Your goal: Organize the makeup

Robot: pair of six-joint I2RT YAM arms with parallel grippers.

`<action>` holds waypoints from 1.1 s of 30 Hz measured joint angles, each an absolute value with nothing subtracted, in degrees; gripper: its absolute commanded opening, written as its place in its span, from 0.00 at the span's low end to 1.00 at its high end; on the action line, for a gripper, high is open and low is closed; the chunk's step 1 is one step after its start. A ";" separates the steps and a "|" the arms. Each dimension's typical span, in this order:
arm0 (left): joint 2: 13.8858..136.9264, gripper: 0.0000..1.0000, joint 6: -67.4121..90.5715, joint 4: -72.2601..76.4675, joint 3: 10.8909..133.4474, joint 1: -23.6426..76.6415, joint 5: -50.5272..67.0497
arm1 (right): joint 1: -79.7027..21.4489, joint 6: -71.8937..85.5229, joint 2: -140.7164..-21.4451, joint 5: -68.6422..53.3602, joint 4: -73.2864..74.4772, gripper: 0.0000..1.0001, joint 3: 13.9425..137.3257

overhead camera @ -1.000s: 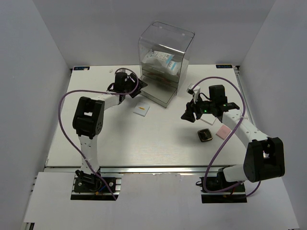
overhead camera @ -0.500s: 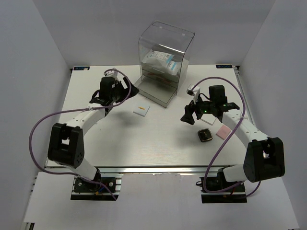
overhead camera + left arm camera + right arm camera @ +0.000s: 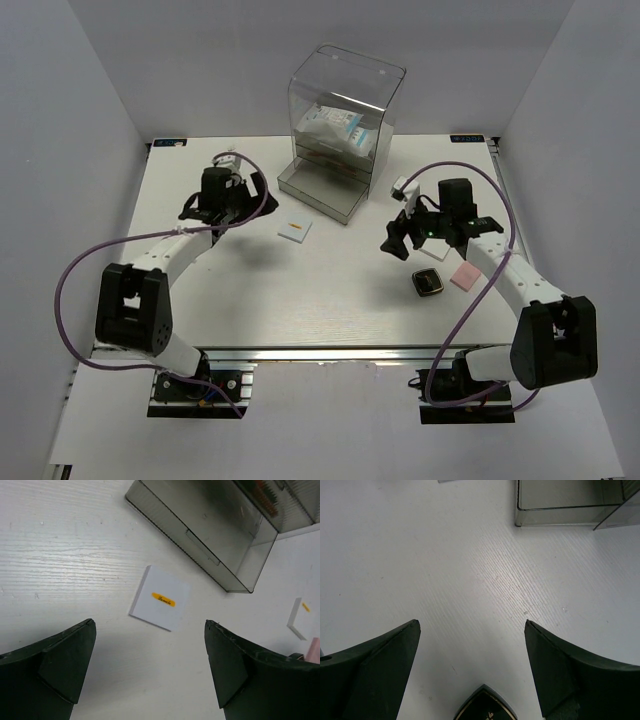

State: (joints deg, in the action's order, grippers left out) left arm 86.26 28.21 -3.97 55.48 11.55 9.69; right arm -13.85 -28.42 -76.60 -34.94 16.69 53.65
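White square card (image 3: 161,598) lay in front of the clear plastic drawer box (image 3: 340,110), and we saw the left gripper (image 3: 149,630) and right gripper (image 3: 472,627) gaping empty either side of that box.

**Table** (image 3: 300,300): white, with fine pale grey wood-grain streaks.
**White square** (image 3: 160,598): plain white face with a small orange oval label carrying dark script.
**Second white square** (image 3: 299,619): white, with a small orange mark.
**Pink square** (image 3: 462,276): pale pink.
**Compact** (image 3: 428,283): black, with a thin gold rim.
**Drawer box** (image 3: 345,90): clear, tinted smoky grey in the open drawer.
**Packet** (image 3: 328,125): clear, its white contents printed in blue-green.
**Sticks** (image 3: 264,490): dark red, seen through ribbed clear plastic.
**Left arm** (image 3: 165,245) and **right arm** (image 3: 500,265): white links, black joints.
**Cables** (image 3: 458,163): purple.
**Light** (image 3: 428,232) on the right arm: green.
**Walls** (image 3: 80,90): pale grey.
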 measured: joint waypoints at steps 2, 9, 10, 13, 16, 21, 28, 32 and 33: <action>88.64 0.98 25.65 -7.07 58.87 13.15 8.84 | -13.85 -28.25 -75.94 -34.50 16.97 0.89 53.39; 97.97 0.98 17.32 -15.00 68.73 21.89 1.17 | -13.32 -27.55 -73.63 -33.23 17.04 0.89 52.31; 98.80 0.98 16.34 -16.08 69.12 22.57 0.08 | -13.08 -27.44 -73.43 -33.10 17.04 0.90 51.99; 101.49 0.98 13.89 -18.65 70.32 23.57 -2.11 | -12.67 -27.31 -73.30 -32.88 17.04 0.89 51.09; 104.64 0.98 11.97 -19.99 71.88 24.56 -4.03 | -12.38 -27.18 -73.32 -32.69 17.10 0.89 50.72; 108.51 0.98 10.39 -20.16 73.03 26.55 -5.39 | -12.38 -26.92 -73.34 -32.69 17.04 0.89 50.72; 111.22 0.98 8.78 -18.85 74.63 27.55 -4.67 | -12.38 -26.02 -73.36 -32.69 17.04 0.89 50.72; 113.16 0.98 7.27 -18.37 76.16 27.59 -4.12 | -12.38 -25.89 -73.45 -32.69 17.04 0.89 50.72; 113.60 0.98 7.03 -18.20 76.38 27.57 -4.08 | -12.38 -25.89 -73.52 -32.69 17.04 0.89 50.72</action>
